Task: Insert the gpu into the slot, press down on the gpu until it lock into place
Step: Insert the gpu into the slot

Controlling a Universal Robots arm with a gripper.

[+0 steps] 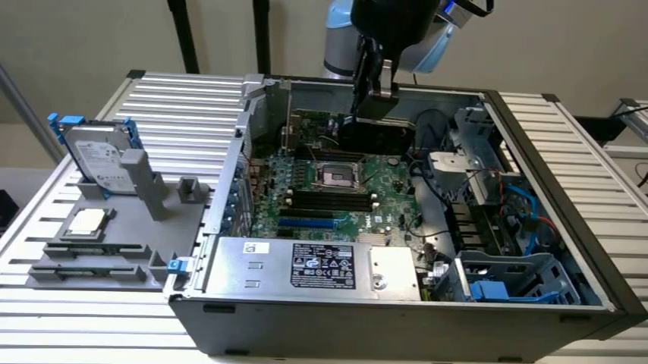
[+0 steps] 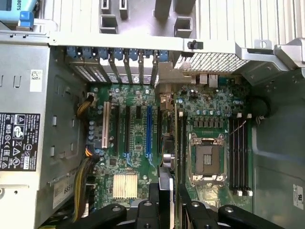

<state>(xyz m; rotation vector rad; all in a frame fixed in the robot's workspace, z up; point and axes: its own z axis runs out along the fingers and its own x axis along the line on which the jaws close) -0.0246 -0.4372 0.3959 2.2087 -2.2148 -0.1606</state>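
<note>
Inside the open case (image 1: 405, 326), above the motherboard (image 1: 377, 193), the gpu (image 1: 375, 136) hangs upright and clear of the board. The gripper (image 1: 372, 102) has its fingers closed on the card's top edge. The blue slot (image 2: 148, 131) lies empty, just beside the card's line, so neither inserting nor pressing is done.

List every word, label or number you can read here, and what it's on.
"BOTS": cut-off word on the blue tag.
Too small to read: black label on the grey metal box.
Blurred: hard drive label.
Unreadable: white sticker on that box.
</note>
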